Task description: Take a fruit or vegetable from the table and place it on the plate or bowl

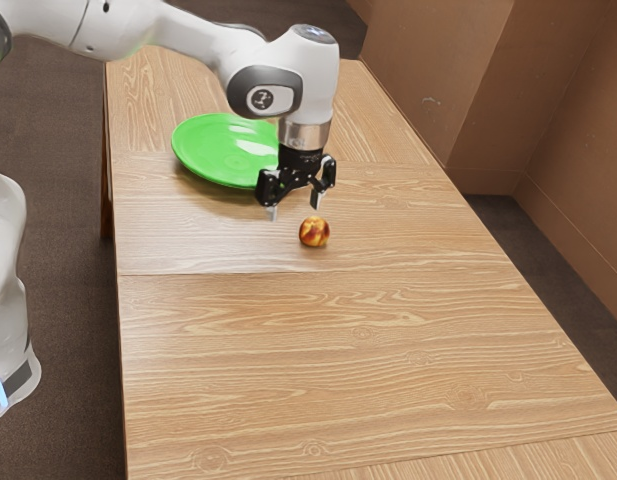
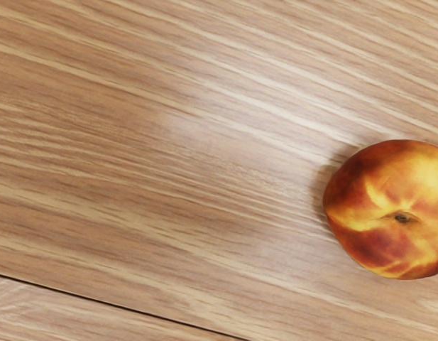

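A small red and yellow peach (image 1: 314, 232) lies on the wooden table (image 1: 338, 340), a little in front of a green plate (image 1: 228, 149). My black gripper (image 1: 294, 205) hangs open just above the table, between the plate's near rim and the peach, slightly toward the exterior view's left of the fruit. Nothing is between its fingers. In the wrist view the peach (image 2: 389, 208) sits off to one side on the wood grain, its stem pit facing up.
The table is long and runs toward the exterior view's lower right, with a seam across it just in front of the peach. Brown walls (image 1: 548, 110) stand beyond the far right edge. The arm's white base (image 1: 8, 330) is at the left.
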Available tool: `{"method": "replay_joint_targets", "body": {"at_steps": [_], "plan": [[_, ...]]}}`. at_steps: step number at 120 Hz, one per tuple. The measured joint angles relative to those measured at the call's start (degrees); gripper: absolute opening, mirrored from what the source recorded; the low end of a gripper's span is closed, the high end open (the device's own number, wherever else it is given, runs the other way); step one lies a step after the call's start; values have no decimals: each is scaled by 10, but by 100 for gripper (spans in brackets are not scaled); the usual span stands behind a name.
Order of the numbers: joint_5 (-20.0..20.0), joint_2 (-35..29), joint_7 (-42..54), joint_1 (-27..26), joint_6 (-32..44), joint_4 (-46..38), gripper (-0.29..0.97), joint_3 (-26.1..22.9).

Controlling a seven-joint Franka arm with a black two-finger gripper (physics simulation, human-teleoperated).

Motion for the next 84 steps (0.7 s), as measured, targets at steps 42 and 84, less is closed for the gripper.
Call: {"method": "replay_joint_targets", "body": {"at_steps": [42,84], "plan": [[0,95,23,43,10,85,68,0],[-18,153,50,44,12,114,68,0]]}}
